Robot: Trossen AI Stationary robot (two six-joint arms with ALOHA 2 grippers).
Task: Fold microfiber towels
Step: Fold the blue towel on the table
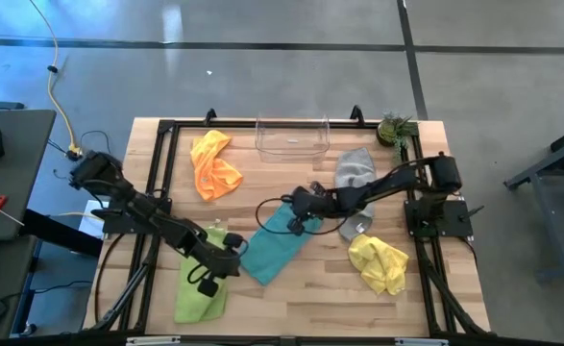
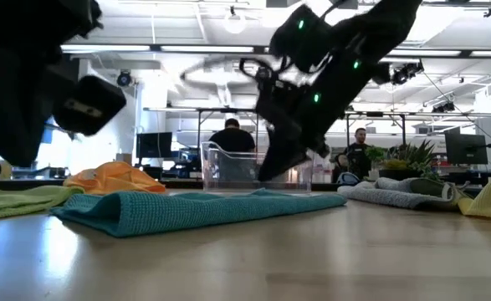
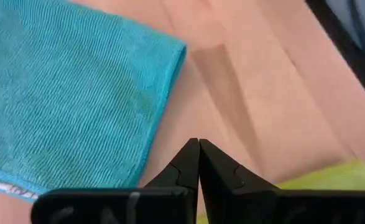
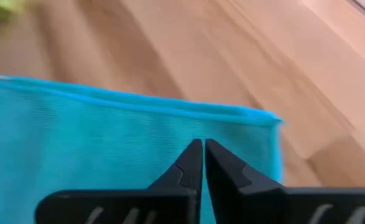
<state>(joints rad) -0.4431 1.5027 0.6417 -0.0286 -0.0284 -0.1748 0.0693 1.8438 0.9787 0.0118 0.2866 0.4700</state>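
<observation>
Teal towel [image 1: 274, 245] lies folded mid-surface; right gripper [image 4: 203, 144] hovers over its far edge, left gripper [image 3: 199, 144] beside its near corner, both fingers clenched, empty

Five towels [image 1: 275, 245], one clear bin [image 1: 292, 137], one plant [image 1: 394, 128], two arms [image 1: 157, 223].

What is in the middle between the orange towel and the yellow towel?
The teal towel lies between the orange towel and the yellow towel, with the right gripper over it, seen in the high view.
</observation>
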